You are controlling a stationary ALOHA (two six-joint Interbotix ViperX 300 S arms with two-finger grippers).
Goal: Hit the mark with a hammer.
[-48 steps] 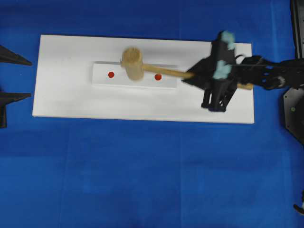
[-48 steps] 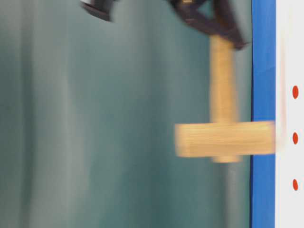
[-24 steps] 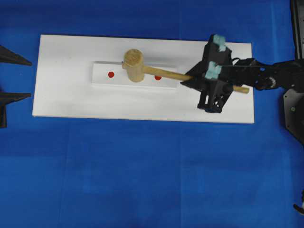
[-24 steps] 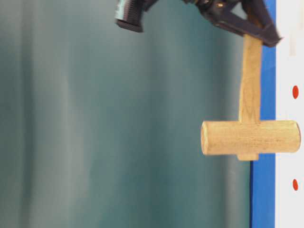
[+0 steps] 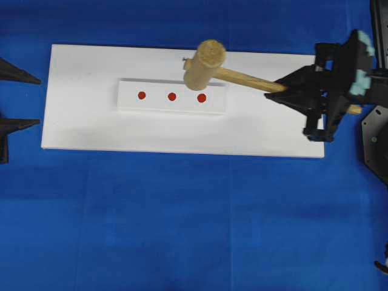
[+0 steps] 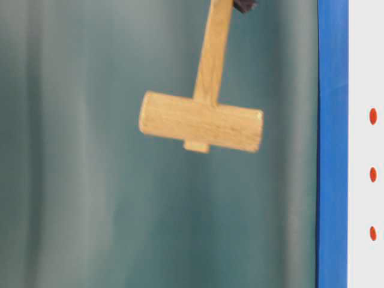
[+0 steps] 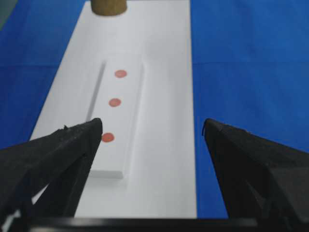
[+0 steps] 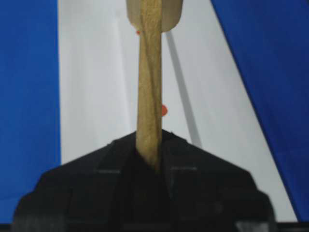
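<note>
The hammer (image 5: 205, 59), a light-wood mallet, hangs in the air above the far edge of the white board (image 5: 85, 121). Its head is clear of the surface (image 6: 201, 122). My right gripper (image 5: 284, 91) is shut on the slim handle (image 8: 149, 87), whose end sticks out behind the jaws. Three red marks (image 5: 172, 96) lie in a row on a raised white strip (image 5: 157, 104), all uncovered. The head sits beyond and above the right-hand mark (image 5: 202, 97). My left gripper (image 7: 152, 128) stands open and empty at the board's left end, facing along the marks (image 7: 115, 102).
The white board lies on a blue cloth (image 5: 182, 230). The right arm's body (image 5: 339, 73) hangs over the board's right end. A black fixture (image 5: 376, 139) stands at the right edge of the table.
Half a second ago the hammer head was down on the middle mark. It has since lifted and swung toward the far right, and the right gripper has pulled back to the right. The left gripper is unchanged.
</note>
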